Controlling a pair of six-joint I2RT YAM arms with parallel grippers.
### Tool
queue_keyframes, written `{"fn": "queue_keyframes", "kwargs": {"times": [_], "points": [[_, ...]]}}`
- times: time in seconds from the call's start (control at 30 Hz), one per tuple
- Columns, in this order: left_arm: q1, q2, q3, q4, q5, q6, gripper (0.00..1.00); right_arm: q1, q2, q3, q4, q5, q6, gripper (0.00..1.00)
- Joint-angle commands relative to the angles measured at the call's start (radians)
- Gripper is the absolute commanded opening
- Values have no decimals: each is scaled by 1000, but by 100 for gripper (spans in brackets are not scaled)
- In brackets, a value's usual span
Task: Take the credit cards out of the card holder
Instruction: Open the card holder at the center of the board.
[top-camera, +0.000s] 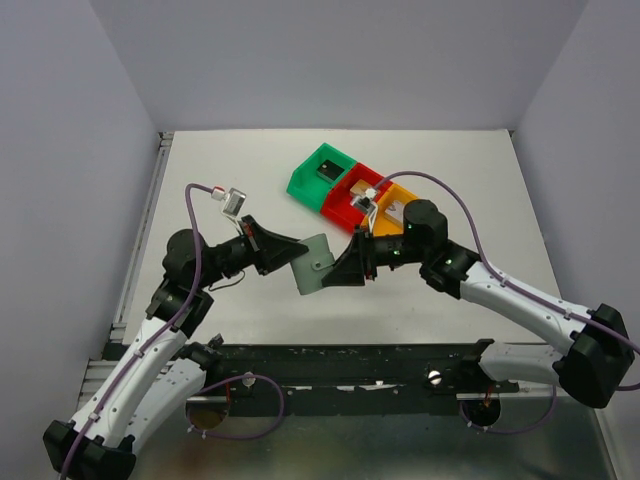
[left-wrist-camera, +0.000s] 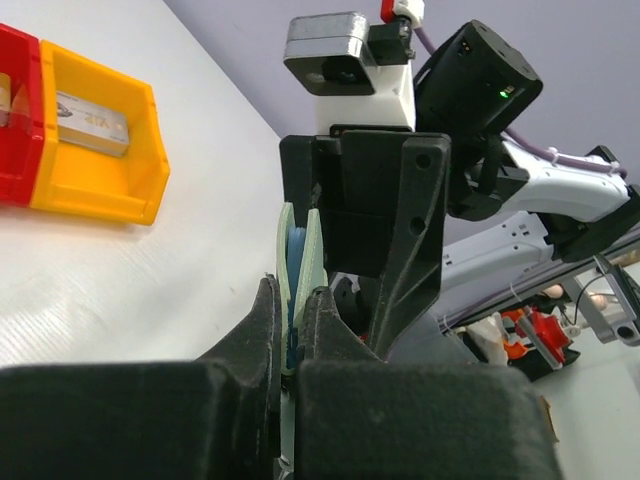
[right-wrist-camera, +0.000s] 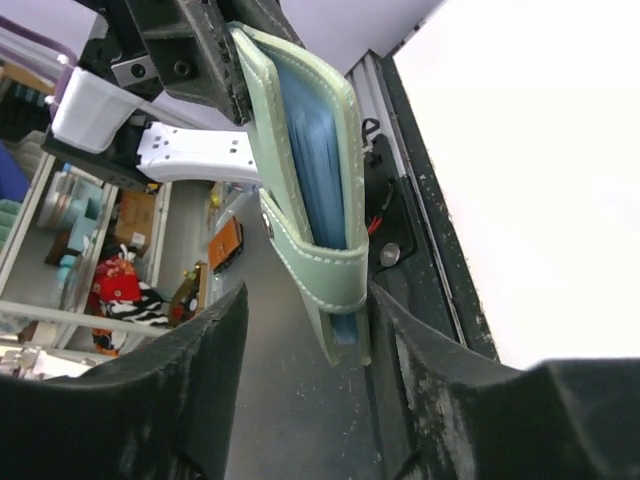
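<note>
Card holder (top-camera: 314, 263): grey-green bifold, hanging folded and on edge above the bench (top-camera: 230, 170), between the two claws, with blue showing inside.
Left claw (top-camera: 300, 248): pinching one end of the holder, jaws closed tight on it.
Right claw (top-camera: 341, 270): straddling the opposite end with jaws partly apart, one finger touching the holder, the other standing clear.
Black card (top-camera: 328, 168): lying in the green bin (top-camera: 303, 181).
Whitish card (left-wrist-camera: 92, 120): lying in the orange bin (left-wrist-camera: 100, 188).
Red bin (top-camera: 338, 208): sitting between them, holding a tan-gold card.

card holder (top-camera: 314, 263): pale green, blue lining | bins (top-camera: 338, 208): green, red, orange
</note>
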Motion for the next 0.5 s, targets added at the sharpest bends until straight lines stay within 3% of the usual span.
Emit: {"fn": "queue_keyframes", "kwargs": {"times": [0.0, 0.07, 0.2, 0.47], "points": [[0, -17, 35, -105, -77, 56, 0, 7, -59, 72, -187, 116, -102, 64], [0, -7, 70, -202, -125, 87, 0, 7, -88, 132, -349, 213, -168, 71], [-1, 29, 141, -346, -217, 119, 0, 35, -119, 256, -613, 453, -269, 73], [-89, 78, 288, -517, -473, 92, 0, 272, -35, 471, -871, 1039, -360, 69]]}}
